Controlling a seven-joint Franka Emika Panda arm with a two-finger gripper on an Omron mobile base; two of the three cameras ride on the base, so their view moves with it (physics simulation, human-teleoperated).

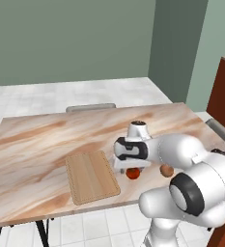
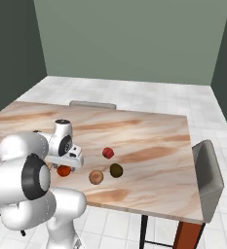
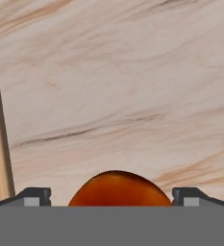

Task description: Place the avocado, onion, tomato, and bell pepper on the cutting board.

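White robot arm's two-finger gripper (image 3: 111, 198) low over marble-patterned table (image 1: 46, 135), dark fingertips spread apart either side of round orange-red tomato (image 3: 119, 190), not yet clamped. Tomato sits just right of flat light wooden cutting board (image 1: 92, 177), board bare. Tan onion (image 2: 96, 177), dark olive avocado (image 2: 116, 170), crimson bell pepper (image 2: 107, 153) wait nearby. Advice: centre fingers on widest part, close gently, lift straight before moving to board.

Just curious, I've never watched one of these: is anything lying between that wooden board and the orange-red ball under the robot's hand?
Nothing; in the left base view only bare table separates the cutting board from the tomato.
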